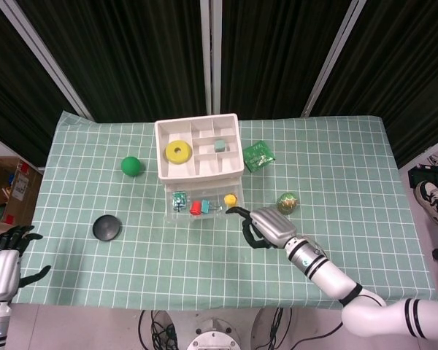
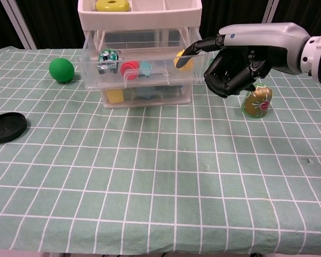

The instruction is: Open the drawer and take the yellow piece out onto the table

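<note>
Drawer (image 2: 144,72) pulled open, my right hand (image 2: 232,64) hooking one finger on its right front corner, other fingers curled, nothing gripped | yellow piece (image 1: 231,199) sits inside at right end | left: lift piece onto counter (image 2: 166,176) | left hand (image 1: 6,257) spread, idle off counter's near-left corner.

- I see the table (image 1: 350,168) under a green checked cloth (image 2: 166,176).
- On it: drawer unit (image 1: 198,149), green ball (image 1: 131,165), black lid (image 1: 106,228), painted egg (image 1: 287,202) (upright), green packet (image 1: 258,155).
</note>
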{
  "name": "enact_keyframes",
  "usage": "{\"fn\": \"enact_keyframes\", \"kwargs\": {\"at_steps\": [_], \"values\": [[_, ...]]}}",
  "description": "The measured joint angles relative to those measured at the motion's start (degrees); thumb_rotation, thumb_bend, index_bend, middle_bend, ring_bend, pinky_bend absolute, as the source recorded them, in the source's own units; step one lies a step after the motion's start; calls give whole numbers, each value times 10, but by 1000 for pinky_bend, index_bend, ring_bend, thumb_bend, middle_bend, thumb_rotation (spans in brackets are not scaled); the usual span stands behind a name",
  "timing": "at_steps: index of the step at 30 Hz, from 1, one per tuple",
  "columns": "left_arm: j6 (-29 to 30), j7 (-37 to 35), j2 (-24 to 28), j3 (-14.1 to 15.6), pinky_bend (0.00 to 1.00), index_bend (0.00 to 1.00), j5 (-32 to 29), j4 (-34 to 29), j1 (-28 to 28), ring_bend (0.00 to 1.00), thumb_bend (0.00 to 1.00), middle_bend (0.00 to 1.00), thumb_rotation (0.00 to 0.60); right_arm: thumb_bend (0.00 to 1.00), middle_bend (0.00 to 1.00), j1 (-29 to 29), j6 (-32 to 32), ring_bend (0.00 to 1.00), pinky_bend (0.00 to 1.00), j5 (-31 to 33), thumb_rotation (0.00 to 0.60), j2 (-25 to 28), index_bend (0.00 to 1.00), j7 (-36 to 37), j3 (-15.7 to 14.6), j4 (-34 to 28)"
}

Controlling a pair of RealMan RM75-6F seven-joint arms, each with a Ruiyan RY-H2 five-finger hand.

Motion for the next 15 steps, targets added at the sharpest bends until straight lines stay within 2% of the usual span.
{"fn": "enact_keyframes", "kwargs": {"at_steps": [10, 12, 13, 15], "values": [[0, 0, -2, 0, 186, 348, 0, 2, 1, 153, 0, 215, 600, 602, 681, -18, 3, 709, 806, -40, 600, 30, 193, 15, -19, -30], [1, -1, -2, 0, 186, 348, 0, 2, 1, 153, 0, 215, 600, 596, 681, -20, 2, 708, 806, -46, 600, 37, 136, 13, -23, -34], [2, -1, -2, 0, 186, 348, 0, 3, 2, 153, 0, 215, 600, 563, 681, -20, 2, 708, 806, -48, 600, 40, 75, 10, -24, -35], [5, -3, -1, 0, 186, 347, 0, 4, 3, 153, 0, 215, 600, 489, 681, -21, 2, 708, 806, -50, 600, 51, 13, 3, -27, -40]]}}
